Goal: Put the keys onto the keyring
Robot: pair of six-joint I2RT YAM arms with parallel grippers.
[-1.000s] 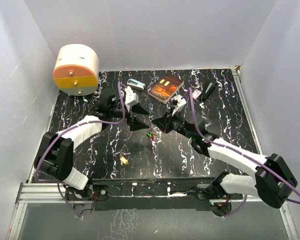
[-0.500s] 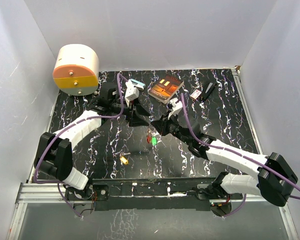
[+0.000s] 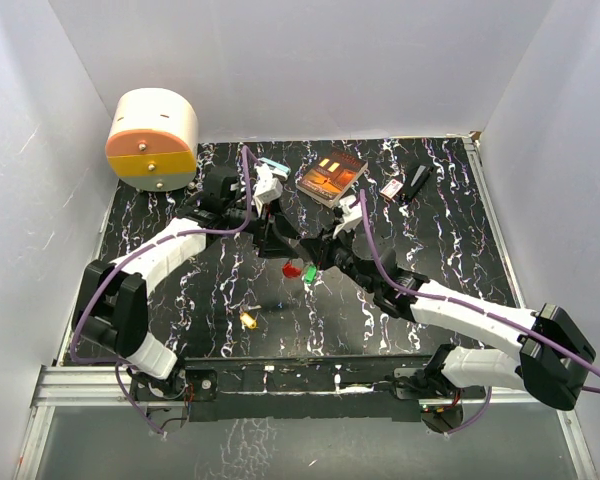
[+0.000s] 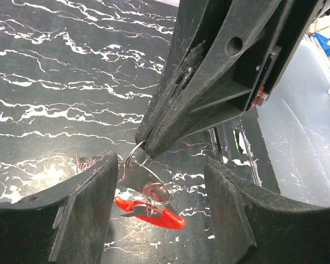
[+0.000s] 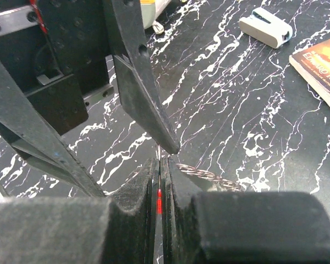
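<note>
Black white-veined tabletop within white walls; left jaws apart, right jaws tight on the keyring

In the top view the ring is too small to make out where the right gripper meets the left gripper, which also hides part of the teal box. The yellow key is a speck, its blade unreadable. From the left wrist, the red key has its blade blurring into the ring. From the right wrist, the shut jaws hide all but a red sliver, and the right edge crops the book.
</note>
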